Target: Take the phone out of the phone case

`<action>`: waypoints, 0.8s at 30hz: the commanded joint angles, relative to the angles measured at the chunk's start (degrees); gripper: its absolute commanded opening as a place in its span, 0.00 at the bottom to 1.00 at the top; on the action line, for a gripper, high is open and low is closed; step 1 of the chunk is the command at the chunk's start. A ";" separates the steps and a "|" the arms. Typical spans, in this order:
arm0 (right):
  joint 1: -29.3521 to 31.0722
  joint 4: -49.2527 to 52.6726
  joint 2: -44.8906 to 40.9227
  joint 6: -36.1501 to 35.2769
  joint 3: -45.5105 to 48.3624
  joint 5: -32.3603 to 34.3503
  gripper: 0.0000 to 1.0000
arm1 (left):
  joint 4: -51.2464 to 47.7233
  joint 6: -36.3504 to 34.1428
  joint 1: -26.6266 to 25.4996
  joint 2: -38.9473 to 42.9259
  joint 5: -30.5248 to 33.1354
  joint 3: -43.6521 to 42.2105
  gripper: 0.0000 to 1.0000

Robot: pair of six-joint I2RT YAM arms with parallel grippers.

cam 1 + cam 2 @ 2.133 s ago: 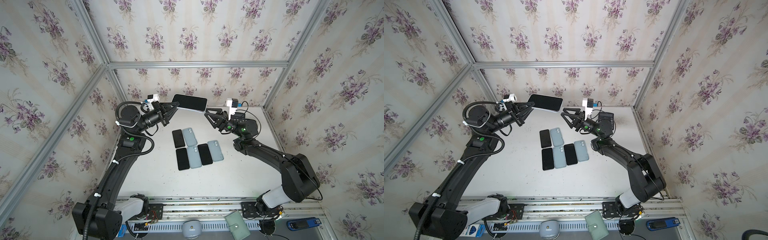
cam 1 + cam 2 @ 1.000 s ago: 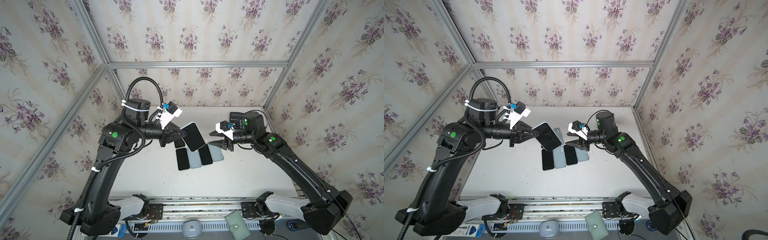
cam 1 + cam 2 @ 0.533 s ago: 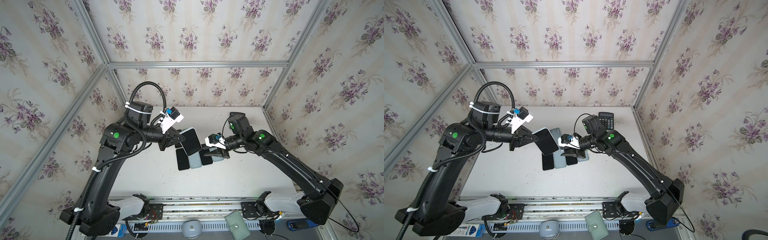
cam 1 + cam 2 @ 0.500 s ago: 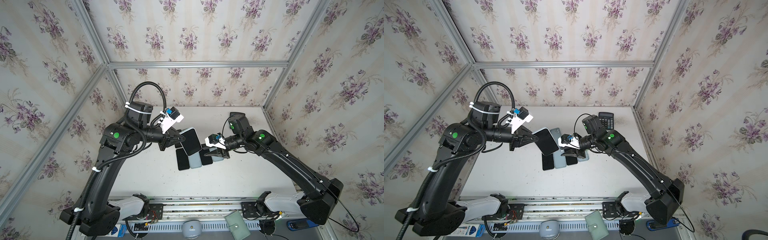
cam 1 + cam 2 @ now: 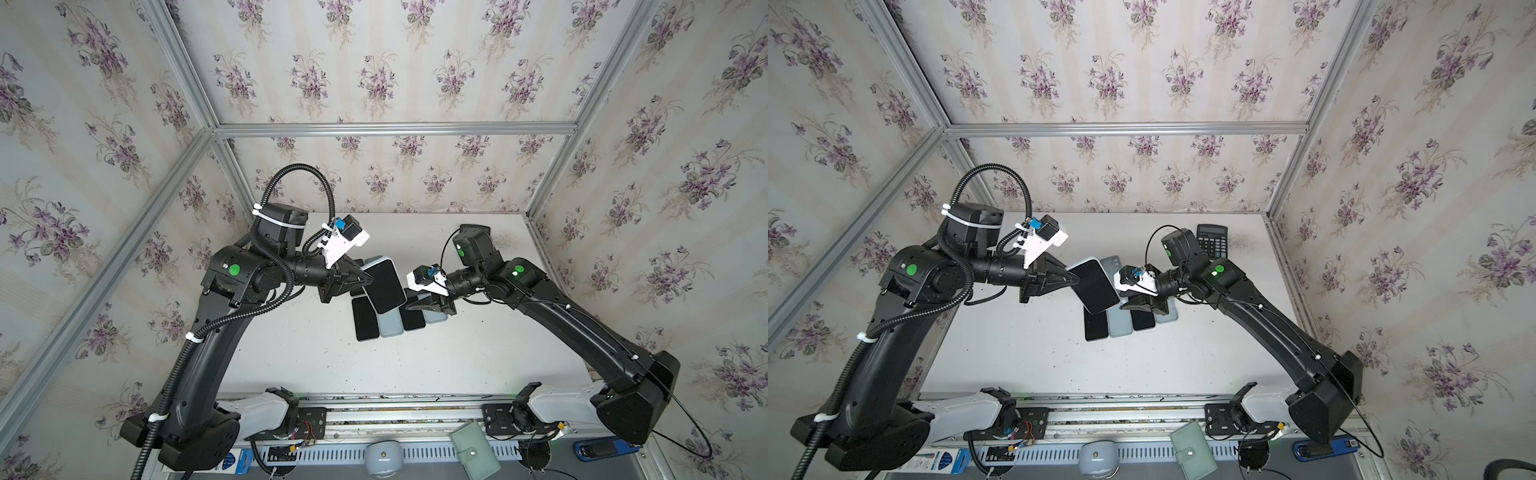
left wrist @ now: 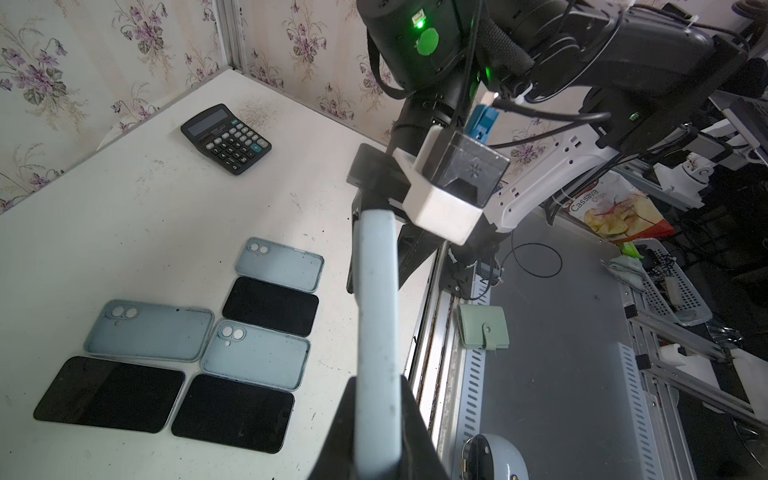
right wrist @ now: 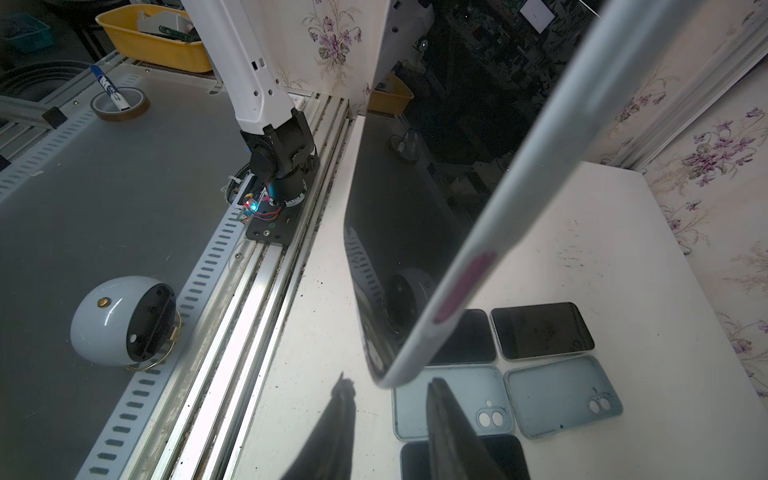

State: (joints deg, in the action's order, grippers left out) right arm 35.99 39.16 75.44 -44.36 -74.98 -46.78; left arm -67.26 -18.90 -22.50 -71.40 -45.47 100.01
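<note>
Lowered toward the middle of the tabletop (image 5: pixel 291 353) over the last two seconds, the phone (image 5: pixel 384 286) is now held in the air, and the right gripper (image 5: pixel 411 306) has been swung in from the far side to meet it. The phone is still seated in its pale blue phone case (image 6: pixel 376 311), with the dark screen turned upward in both top views. The left gripper (image 5: pixel 1073 277) is set at the 9 o'clock end, its jaws closed firmly on the phone case with the phone inside. At 3 o'clock, the right gripper's jaws are seen in the right wrist view to be parted a little, with a corner of the case between the tips; no contact can be made out.

The step in hand is judged to be the taking of a second grip for peeling. For the next move, the jaws would need to be closed on the case lip alone, not the glass, while the other end is kept steady. Three bare phones (image 6: pixel 110 392) and three empty cases (image 6: pixel 149 330) are laid out at 6 o'clock beneath.
</note>
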 commanded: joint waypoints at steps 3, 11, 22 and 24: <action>0.14 -0.22 0.14 0.24 -1.42 -2.38 0.32 | 1.70 -1.06 -0.04 0.19 -2.35 0.11 0.00; 0.62 0.90 0.83 -0.11 -2.32 -3.49 0.29 | 1.86 -1.06 -0.16 0.07 -2.59 0.14 0.00; 0.92 3.61 1.46 -2.12 -3.24 -3.88 0.21 | 1.96 -1.15 -0.26 -0.19 -2.58 0.31 0.00; 1.01 4.48 1.64 -2.80 -3.67 -4.32 0.18 | 2.03 -1.23 -0.26 -0.45 -2.98 0.41 0.00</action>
State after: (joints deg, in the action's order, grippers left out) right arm 36.80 42.39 76.88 -45.58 -77.49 -49.43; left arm -67.48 -19.57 -22.81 -71.70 -46.59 100.01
